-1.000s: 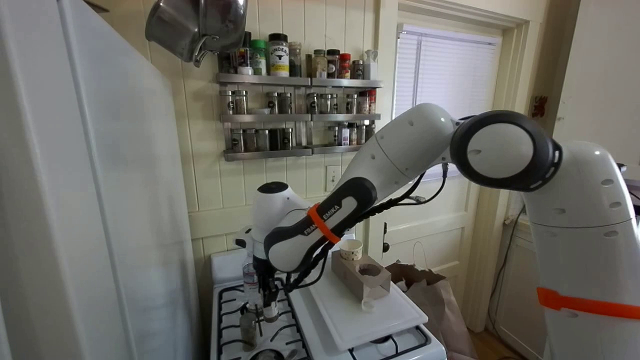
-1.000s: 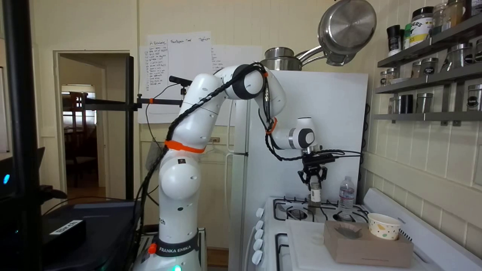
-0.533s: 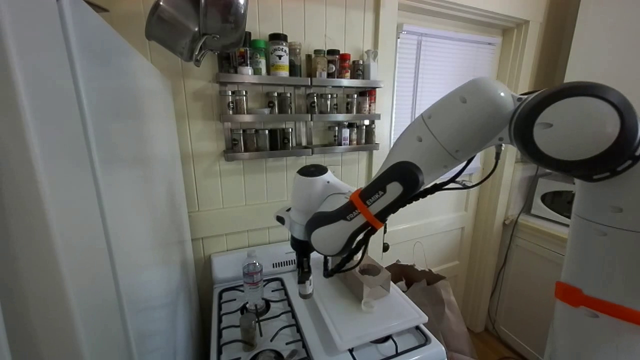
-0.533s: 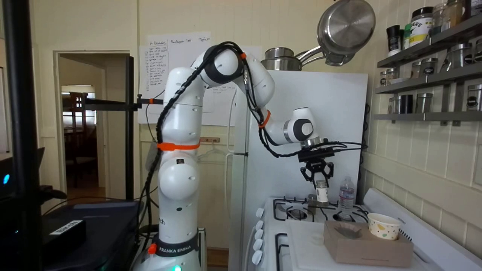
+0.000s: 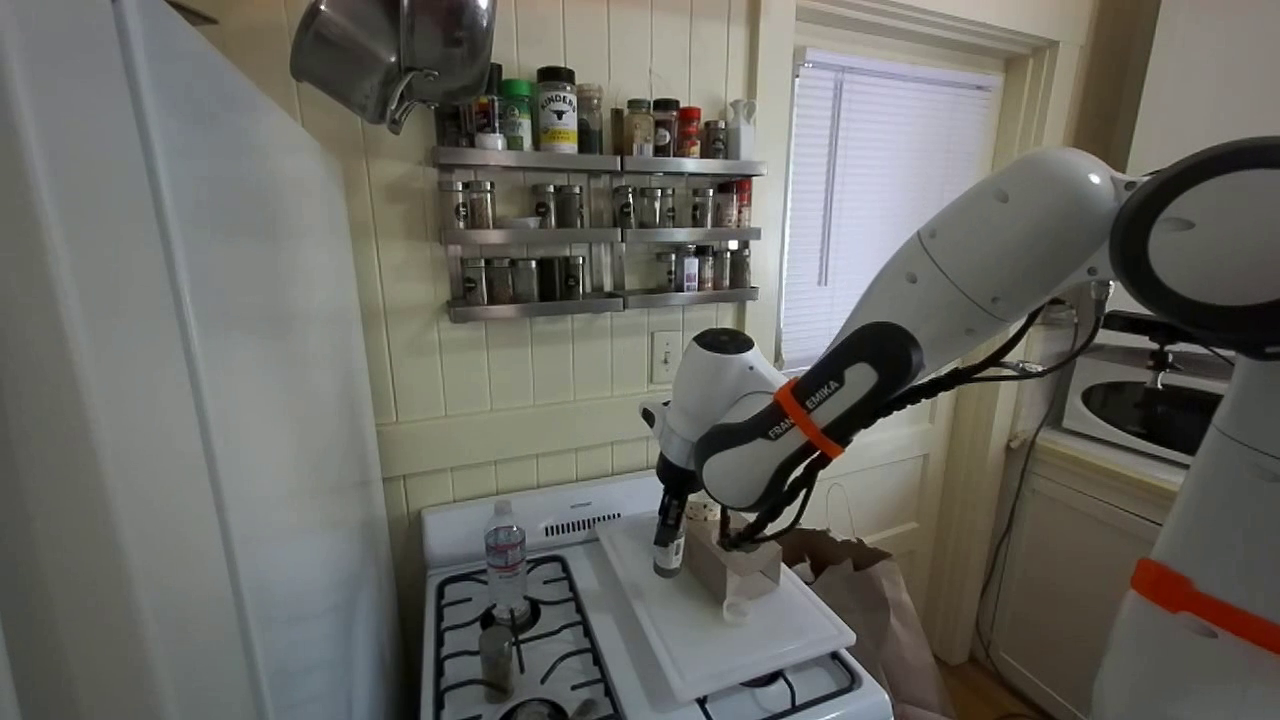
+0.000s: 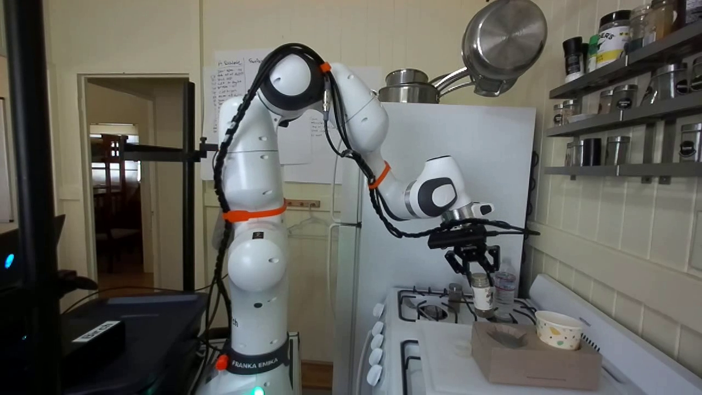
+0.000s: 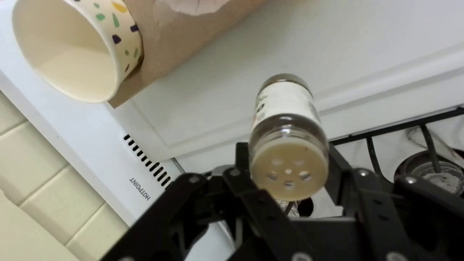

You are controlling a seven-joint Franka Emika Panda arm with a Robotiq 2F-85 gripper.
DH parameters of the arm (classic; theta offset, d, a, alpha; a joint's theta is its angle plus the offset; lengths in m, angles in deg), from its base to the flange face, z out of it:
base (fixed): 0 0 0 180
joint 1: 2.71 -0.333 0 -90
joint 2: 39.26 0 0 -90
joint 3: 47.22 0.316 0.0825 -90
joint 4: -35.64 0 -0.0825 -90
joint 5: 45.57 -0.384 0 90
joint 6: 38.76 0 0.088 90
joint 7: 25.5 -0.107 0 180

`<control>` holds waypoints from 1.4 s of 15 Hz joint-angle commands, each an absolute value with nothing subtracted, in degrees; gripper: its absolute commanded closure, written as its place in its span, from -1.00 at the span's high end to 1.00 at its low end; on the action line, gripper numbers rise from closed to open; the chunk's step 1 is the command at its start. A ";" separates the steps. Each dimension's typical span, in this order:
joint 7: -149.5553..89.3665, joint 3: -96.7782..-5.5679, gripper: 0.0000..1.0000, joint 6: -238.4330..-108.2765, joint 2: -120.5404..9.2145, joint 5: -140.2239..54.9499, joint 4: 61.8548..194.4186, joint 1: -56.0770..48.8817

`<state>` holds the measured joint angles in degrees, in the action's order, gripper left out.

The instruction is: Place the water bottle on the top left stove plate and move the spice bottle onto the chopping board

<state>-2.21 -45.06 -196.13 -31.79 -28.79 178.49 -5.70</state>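
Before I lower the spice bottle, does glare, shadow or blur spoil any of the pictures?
A little. Wrist view: the spice bottle has visible lid holes, but its label print is unreadable; the gripper is nearly black, with little detail. In an exterior view, the window blind is bright, though its slats show; the white chopping board has low contrast against the white cooktop.

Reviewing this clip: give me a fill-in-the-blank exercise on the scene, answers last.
The gripper holds the spice bottle, whose label is mainly coloured ____.
The water bottle stands on the stove, where ____ white knobs are in view.
The box bearing the patterned cup is made of ____.
The brand name on the back panel reads ____.

Missing words: white; five; cardboard; HOTPOINT.
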 commanded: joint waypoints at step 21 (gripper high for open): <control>-1.89 -45.89 0.65 -191.52 -30.68 -37.95 184.41 -7.38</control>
